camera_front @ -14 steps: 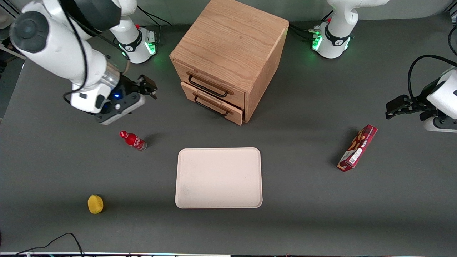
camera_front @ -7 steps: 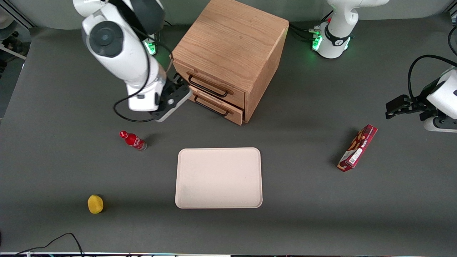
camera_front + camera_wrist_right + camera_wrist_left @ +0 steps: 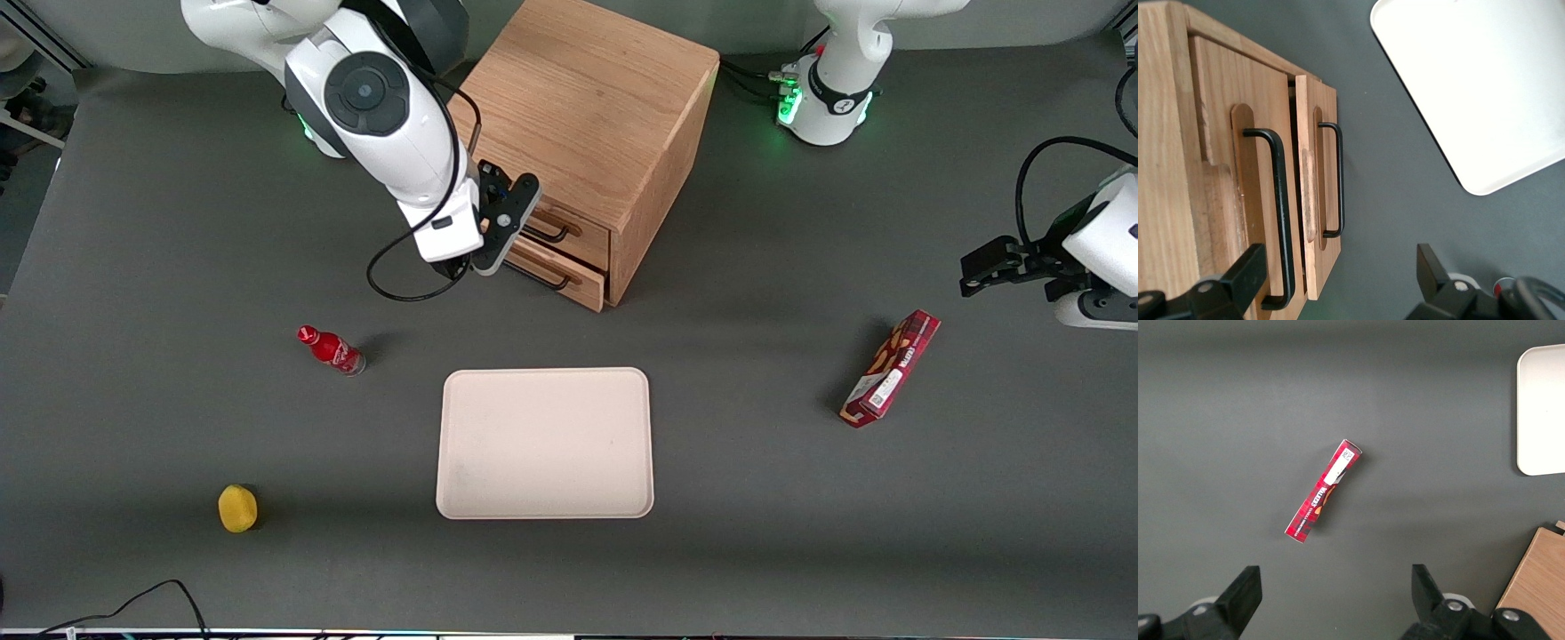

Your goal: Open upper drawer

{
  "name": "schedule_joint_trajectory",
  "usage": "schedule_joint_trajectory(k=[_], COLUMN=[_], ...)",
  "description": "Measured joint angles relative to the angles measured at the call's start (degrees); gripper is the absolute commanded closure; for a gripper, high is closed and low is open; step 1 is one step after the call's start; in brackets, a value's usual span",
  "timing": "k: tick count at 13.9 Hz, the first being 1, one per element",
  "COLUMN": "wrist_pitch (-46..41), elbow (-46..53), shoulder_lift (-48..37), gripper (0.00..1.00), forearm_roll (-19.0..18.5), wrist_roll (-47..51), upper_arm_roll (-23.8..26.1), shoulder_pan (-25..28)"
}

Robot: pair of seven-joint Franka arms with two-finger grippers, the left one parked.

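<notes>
The wooden cabinet (image 3: 578,98) stands at the back of the table. Its upper drawer (image 3: 1221,133) is shut flush, with a long black handle (image 3: 1281,213) across its front. The lower drawer (image 3: 1321,153) sticks out slightly. My right gripper (image 3: 508,212) hangs close in front of the drawer fronts and covers much of them in the front view, where only the end of the upper drawer (image 3: 582,229) shows. In the right wrist view the gripper (image 3: 1338,280) is open, one finger (image 3: 1248,270) over the upper drawer's front near the handle's end, touching nothing.
A white tray (image 3: 544,443) lies nearer the front camera than the cabinet. A small red bottle (image 3: 331,349) and a yellow object (image 3: 237,508) lie toward the working arm's end. A red box (image 3: 891,368) lies toward the parked arm's end.
My arm has swung from the working arm's end of the table across to the cabinet. The gripper now sits in front of the drawers. Nothing else moved.
</notes>
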Motion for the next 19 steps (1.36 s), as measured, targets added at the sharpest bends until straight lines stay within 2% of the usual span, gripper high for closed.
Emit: schedule_joint_trajectory(k=[9,13,19], wrist_pitch=[2.8,2.9,2.8], elbow=[-3.8,-3.9,-3.9], shoulder_lift=[2.3,3.4,4.6], gripper=[0.00,0.00,0.00], forearm_roll=[0.8,3.7,4.1], wrist_roll=[-0.6,-0.6,-1.5], upper_arm_roll=[1.0,1.0,1.1], shoulder_pan=[0.0,-0.1,0.0])
